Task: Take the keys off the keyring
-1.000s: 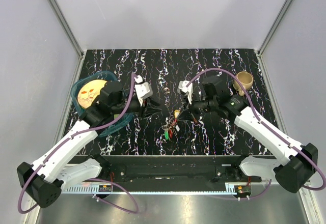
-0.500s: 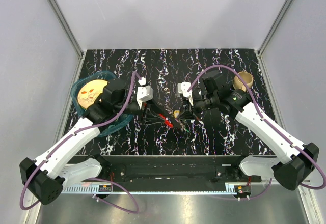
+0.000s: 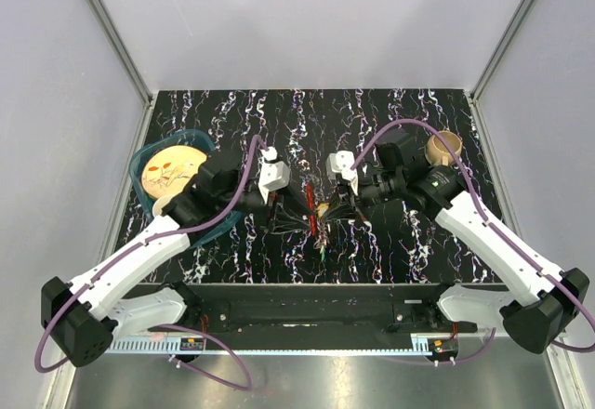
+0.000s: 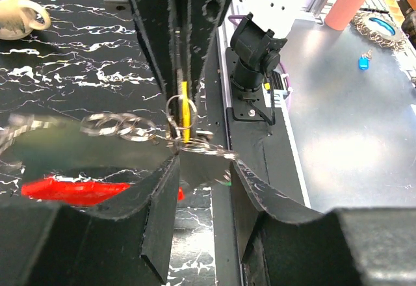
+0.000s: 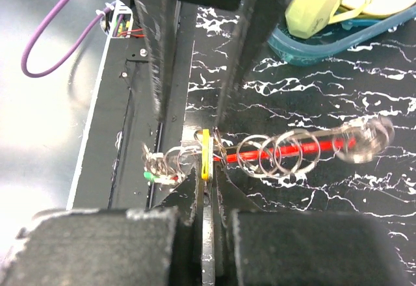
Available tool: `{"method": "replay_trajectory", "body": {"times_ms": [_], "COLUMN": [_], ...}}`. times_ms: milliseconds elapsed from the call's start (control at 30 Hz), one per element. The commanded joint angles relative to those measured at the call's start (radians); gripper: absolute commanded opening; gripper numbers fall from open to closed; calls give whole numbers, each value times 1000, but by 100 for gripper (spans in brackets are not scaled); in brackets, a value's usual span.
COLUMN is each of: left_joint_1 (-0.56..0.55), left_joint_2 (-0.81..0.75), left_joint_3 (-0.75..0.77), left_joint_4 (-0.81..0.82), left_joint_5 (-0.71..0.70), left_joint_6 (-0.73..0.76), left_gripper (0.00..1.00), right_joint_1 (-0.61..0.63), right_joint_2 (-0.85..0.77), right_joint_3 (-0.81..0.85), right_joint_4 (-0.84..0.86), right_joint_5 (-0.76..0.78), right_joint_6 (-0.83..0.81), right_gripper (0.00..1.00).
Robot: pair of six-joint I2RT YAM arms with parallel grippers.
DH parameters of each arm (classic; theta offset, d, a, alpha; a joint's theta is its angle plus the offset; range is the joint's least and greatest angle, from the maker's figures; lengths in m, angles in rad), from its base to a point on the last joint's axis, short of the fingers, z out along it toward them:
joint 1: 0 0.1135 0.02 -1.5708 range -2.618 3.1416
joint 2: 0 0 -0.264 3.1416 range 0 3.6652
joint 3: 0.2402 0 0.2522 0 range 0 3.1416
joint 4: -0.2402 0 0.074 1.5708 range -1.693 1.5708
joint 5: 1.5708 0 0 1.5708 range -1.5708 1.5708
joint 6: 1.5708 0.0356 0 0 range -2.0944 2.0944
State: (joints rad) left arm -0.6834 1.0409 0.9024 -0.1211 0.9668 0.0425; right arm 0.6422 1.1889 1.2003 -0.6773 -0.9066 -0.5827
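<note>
right wrist view: the right gripper (image 5: pixel 205 181) is clamped tight on the brass key (image 5: pixel 205 149), held on edge above the black marbled table (image 5: pixel 338 84). the keyring (image 5: pixel 279 153), a blurred chain of steel loops with its red piece (image 4: pixel 71 188), stretches sideways from that key. the left gripper (image 4: pixel 203 169) has its fingers parted around the ring cluster.
</note>
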Motion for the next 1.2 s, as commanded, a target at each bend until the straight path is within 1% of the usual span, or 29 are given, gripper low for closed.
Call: {"method": "replay_trajectory", "body": {"times_ms": [0, 233, 567, 767, 1167], "left_joint_1": [-8, -18, -18, -25, -50], "left_joint_2": [24, 56, 19, 8, -28], "left_joint_3": [19, 36, 36, 38, 23], "left_joint_4": [103, 115, 113, 118, 144], "left_joint_5": [-19, -16, -20, -63, -149], "left_joint_6": [2, 8, 20, -1, 22], "left_gripper": [41, 41, 41, 41, 42], "right_joint_1": [1, 1, 2, 2, 4], "right_joint_2": [-49, -57, -58, -60, -52], "right_joint_3": [5, -1, 1, -2, -1], "right_joint_4": [56, 45, 56, 79, 97], "right_joint_5": [-83, -117, -89, -68, -52], "right_joint_6": [-23, -43, -32, -3, 49], "right_gripper": [0, 0, 0, 0, 0]}}
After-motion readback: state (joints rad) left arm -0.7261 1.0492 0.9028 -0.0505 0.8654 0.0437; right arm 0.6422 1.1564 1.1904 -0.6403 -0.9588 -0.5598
